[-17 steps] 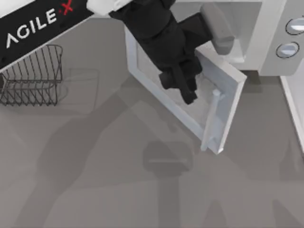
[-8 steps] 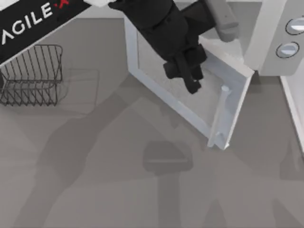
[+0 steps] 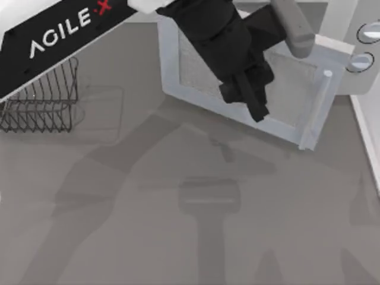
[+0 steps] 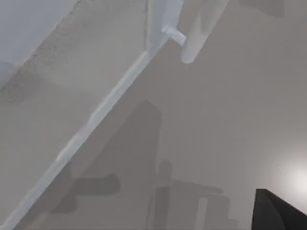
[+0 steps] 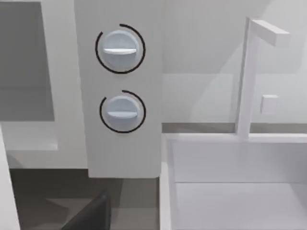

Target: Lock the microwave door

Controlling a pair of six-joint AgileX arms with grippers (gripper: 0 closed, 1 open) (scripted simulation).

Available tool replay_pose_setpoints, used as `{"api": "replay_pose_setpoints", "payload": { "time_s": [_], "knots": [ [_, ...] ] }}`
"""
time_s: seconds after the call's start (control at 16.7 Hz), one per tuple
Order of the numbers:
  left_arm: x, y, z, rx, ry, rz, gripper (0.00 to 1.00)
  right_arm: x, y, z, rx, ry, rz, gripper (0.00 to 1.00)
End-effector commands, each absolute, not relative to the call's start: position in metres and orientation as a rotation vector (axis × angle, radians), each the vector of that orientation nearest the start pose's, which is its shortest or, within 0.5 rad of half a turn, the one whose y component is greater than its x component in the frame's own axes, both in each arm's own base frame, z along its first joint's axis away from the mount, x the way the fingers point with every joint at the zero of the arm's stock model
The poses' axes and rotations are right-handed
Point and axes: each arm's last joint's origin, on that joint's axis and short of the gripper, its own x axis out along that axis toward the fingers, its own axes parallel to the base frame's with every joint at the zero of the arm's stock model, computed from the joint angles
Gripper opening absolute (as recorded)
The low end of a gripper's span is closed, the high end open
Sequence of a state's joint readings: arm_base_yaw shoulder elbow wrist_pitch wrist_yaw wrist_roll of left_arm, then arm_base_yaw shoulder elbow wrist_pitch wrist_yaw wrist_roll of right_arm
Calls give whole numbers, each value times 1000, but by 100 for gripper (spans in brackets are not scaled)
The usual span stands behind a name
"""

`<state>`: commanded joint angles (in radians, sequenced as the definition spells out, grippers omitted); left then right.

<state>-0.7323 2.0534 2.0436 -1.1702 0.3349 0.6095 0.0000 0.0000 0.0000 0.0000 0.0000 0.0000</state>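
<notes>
Where left end effector (image 3: pixel 256 110) presses — microwave door (image 3: pixel 297 95), ajar

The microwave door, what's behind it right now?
Behind the microwave door a sliver of the grey oven cavity shows. The left end effector and arm cover the rest, so the contents cannot be seen.

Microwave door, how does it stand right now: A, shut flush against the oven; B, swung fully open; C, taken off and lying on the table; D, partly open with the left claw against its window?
D: the microwave door angles out from the oven, with the left claw over its window.
</notes>
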Motion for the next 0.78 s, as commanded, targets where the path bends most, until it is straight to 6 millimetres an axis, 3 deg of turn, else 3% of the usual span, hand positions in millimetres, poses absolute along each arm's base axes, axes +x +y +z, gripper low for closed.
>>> {"api": "replay_pose_setpoints", "payload": {
  "time_s": [0.48, 0.78],
  "knots": [
    [317, -293, 307, 717, 882, -1266, 0, 106, -1, 160, 0, 0, 0, 100],
    [314, -302, 289, 714, 977, -1271, 0, 106, -1, 160, 0, 0, 0, 100]
  ]
}}
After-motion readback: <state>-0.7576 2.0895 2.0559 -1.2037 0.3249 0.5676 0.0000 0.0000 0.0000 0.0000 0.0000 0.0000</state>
